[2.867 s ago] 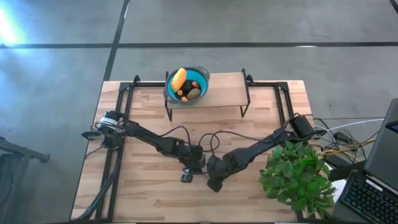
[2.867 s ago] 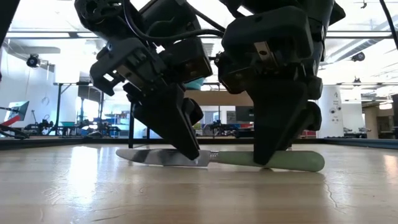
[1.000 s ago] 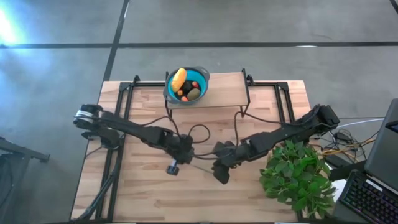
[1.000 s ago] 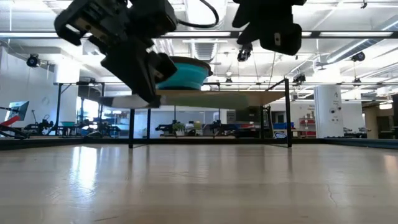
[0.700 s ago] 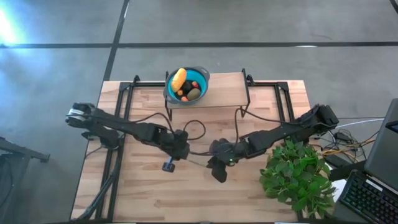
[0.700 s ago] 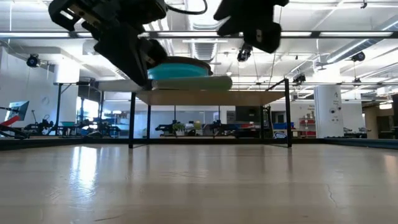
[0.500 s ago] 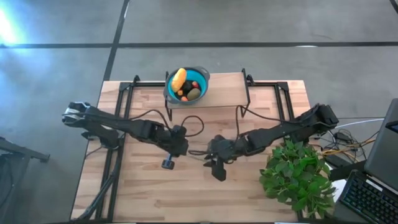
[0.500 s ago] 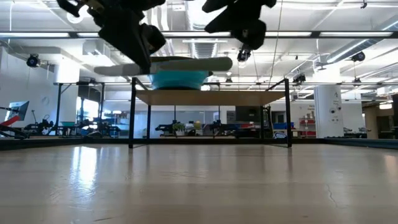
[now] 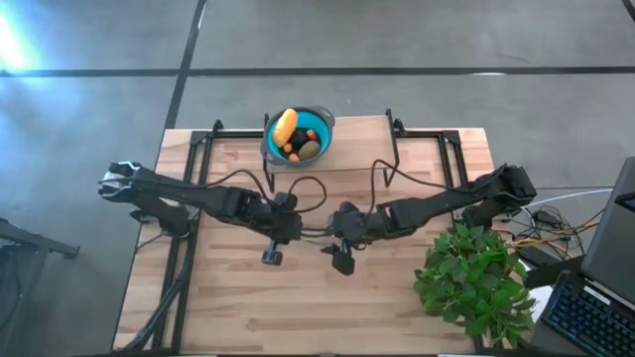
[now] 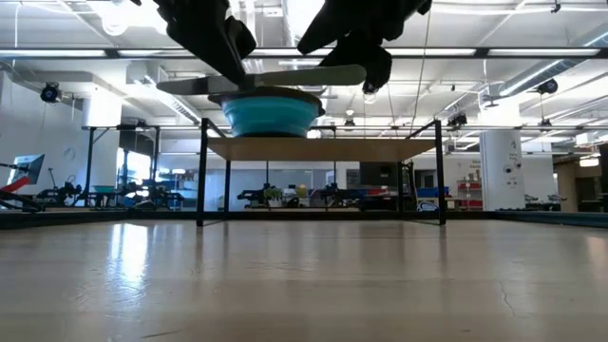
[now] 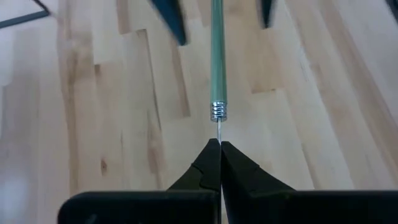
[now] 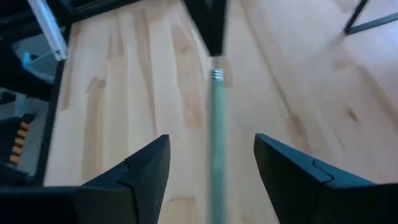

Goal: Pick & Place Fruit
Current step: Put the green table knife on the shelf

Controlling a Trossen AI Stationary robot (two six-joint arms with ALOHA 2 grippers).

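Note:
The fruit (image 9: 296, 137) lies in a blue bowl (image 9: 322, 123) on a raised wooden shelf: a yellow-orange oblong piece (image 9: 286, 126), an olive-green one (image 9: 310, 149) and tiny red and orange bits. No gripper is near it. Over the table's middle, my left gripper (image 9: 291, 231) is shut on a knife (image 10: 261, 81) with a pale green handle, held level above the bowl's rim in the low view. My right gripper (image 12: 211, 140) is open, with one finger on either side of the knife's handle (image 12: 216, 118); I see no contact there. My left gripper pinches the knife's thin metal blade (image 11: 219, 132) between its two shut fingers (image 11: 205, 165), a short way from the collar of the handle. The fingers slant steeply down to the knife, coming from the table's left. The knife is lifted clear and held level, handle (image 11: 217, 56) pointing away.
The shelf (image 9: 352, 149) stands on dark metal legs at the table's far side. A bushy green plant (image 9: 471, 283) fills the near right corner. Cables loop over the table by both arms. Bare wooden tabletop (image 9: 298, 317) lies toward the near edge.
Both grippers have risen, and the knife has gone up with the left one, from below the shelf's height to above the bowl's rim, staying level. The right gripper has moved toward the table's left, closing in on the handle.

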